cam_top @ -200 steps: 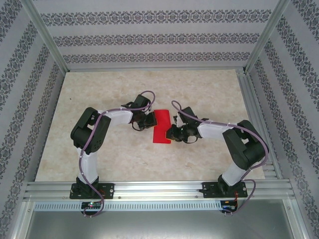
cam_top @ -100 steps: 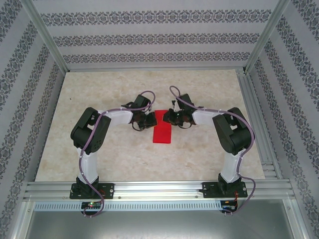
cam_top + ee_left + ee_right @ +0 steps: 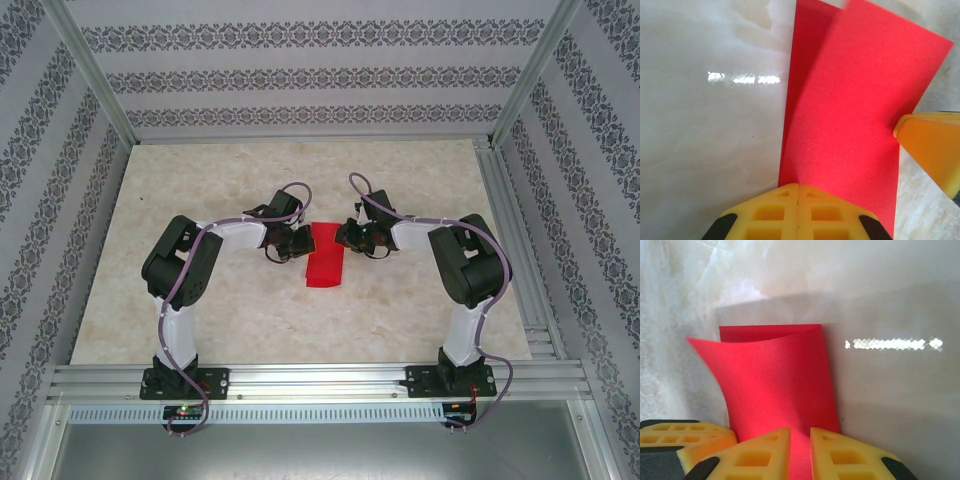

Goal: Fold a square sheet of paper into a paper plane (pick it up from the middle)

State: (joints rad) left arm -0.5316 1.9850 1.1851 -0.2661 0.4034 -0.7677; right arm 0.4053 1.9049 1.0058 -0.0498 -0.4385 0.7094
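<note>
Top external view, one red square sheet of paper [image 3: 325, 265], folded, on the table [image 3: 200, 200] between two grippers; left gripper [image 3: 798, 185] pressed together at its edge; right gripper [image 3: 800, 431] part open at its raised flap.

A pale marbled desk [image 3: 250, 310] fills the middle of the frame; patterned walls [image 3: 300, 75] stand at the top and both sides; aluminium rails [image 3: 320, 380] cross the bottom.
</note>
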